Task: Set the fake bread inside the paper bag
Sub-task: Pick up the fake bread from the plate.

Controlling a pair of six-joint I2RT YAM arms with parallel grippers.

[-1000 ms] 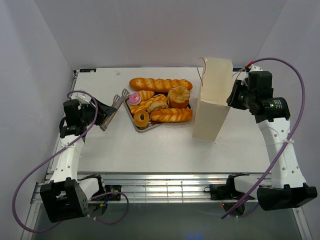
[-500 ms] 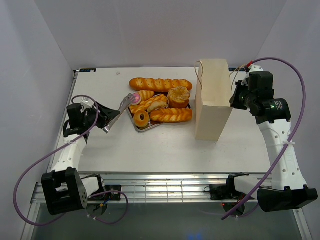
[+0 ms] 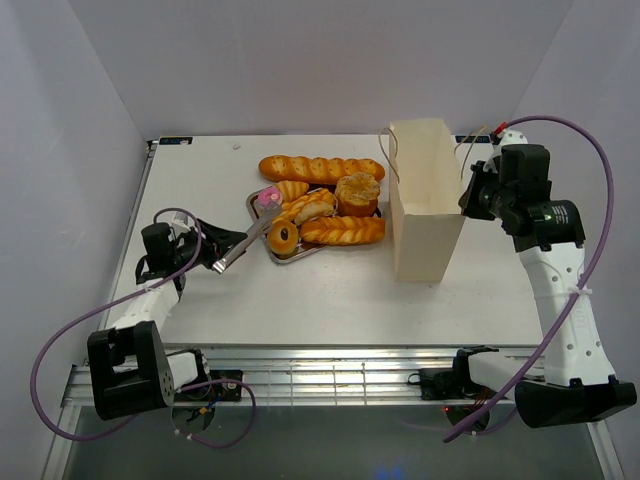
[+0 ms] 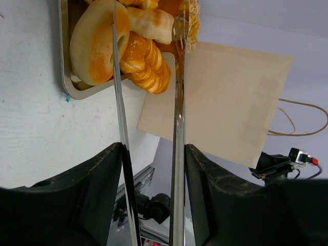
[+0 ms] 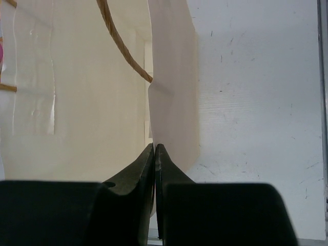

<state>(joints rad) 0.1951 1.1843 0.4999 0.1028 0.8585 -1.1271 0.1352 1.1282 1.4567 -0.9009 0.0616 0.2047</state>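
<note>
bread (image 3: 342, 230) is piled on the tray (image 4: 62, 61), right of the left fingers (image 3: 208, 243), the nearer ones, which stand half open gripping tongs (image 3: 245, 240) aimed at it. the baguette (image 3: 320, 168) runs left-right behind. right fingers (image 5: 154, 154) pinch tight the rim of the bag (image 3: 425, 215), upright right of the tray. about eight pieces, one bag, one tray, one tongs.

paper bag (image 3: 425, 200): tall, cream-beige, upright, right of centre, mouth open upward
handles (image 3: 393, 150): thin string loops at the bag's top rim
fake bread (image 3: 318, 205): glossy golden-orange pastries, one heap, just left of paper bag
baguette (image 3: 320, 168): long, braided, crosswise along heap's far side
bun (image 3: 357, 192): round, right end, near the bag
twisted loaf (image 3: 342, 231): crosswise, near side
ring donut (image 3: 283, 237): near-left corner
pink-iced donut (image 3: 268, 198): far-left
</note>
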